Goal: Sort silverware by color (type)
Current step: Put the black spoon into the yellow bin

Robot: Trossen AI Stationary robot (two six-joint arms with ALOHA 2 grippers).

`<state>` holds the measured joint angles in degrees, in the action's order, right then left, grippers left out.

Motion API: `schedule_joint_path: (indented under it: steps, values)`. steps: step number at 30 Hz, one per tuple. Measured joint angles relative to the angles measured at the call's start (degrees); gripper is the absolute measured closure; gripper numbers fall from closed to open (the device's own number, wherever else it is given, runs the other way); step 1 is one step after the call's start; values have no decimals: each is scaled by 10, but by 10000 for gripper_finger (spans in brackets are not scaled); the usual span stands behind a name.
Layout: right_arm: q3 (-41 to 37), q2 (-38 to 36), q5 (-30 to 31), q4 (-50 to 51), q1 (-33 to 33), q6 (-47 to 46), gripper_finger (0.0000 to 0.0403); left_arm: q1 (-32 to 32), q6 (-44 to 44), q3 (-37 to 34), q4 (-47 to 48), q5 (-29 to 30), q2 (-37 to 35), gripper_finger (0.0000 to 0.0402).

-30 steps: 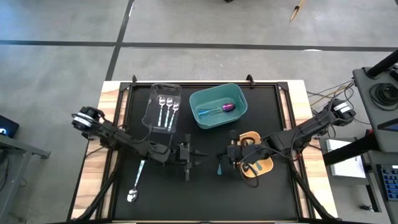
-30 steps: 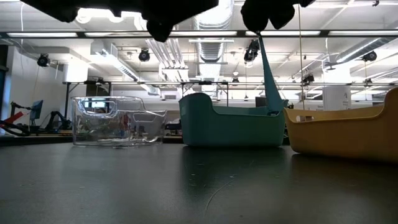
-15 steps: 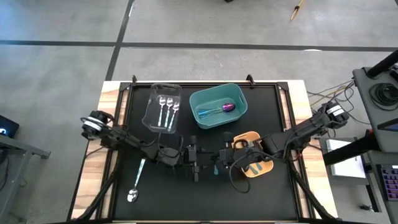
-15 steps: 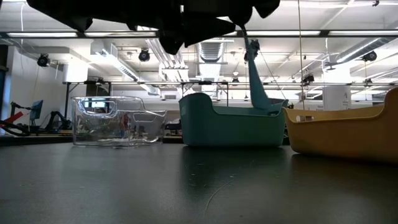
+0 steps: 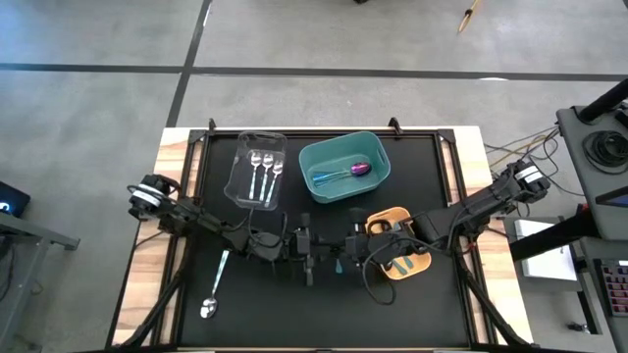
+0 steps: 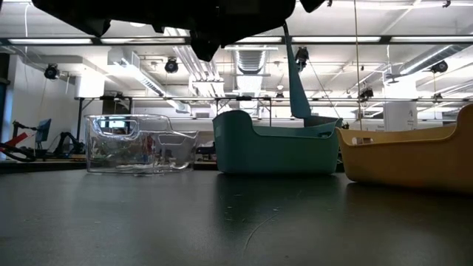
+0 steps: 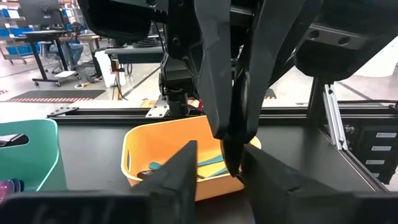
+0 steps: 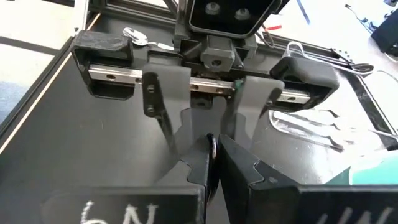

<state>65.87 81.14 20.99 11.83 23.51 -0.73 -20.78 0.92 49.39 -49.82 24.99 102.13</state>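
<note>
right hand (image 5: 343, 257): clamped on teal-handled utensil (image 6: 295, 77) | left hand (image 5: 316, 257): apart, facing | orange bin (image 5: 404, 257) beside

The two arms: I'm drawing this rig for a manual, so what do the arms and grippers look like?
Both are slim, dark, jointed arms with black cables looped along them and a pale round cap at each outer joint. The left gripper has two grey fingers on a silver rail with black end blocks. The right gripper has tapered dark fingers.
</note>
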Motion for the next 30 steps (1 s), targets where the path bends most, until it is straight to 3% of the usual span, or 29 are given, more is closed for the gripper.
schedule_joint_path:
  steps: [5,7,20,30]
  values:
    - [-1,0,1,-1,0,-2,390,0,-1,0,0,-1,0,379]
    - [-1,0,3,-1,0,-1,386,0,1,0,-2,0,0,393]
    - [13,-6,20,1,-1,-22,247,0,-4,-2,-17,16,0,400]
    - [33,-42,21,62,0,-57,237,-1,-4,-23,-90,62,0,401]
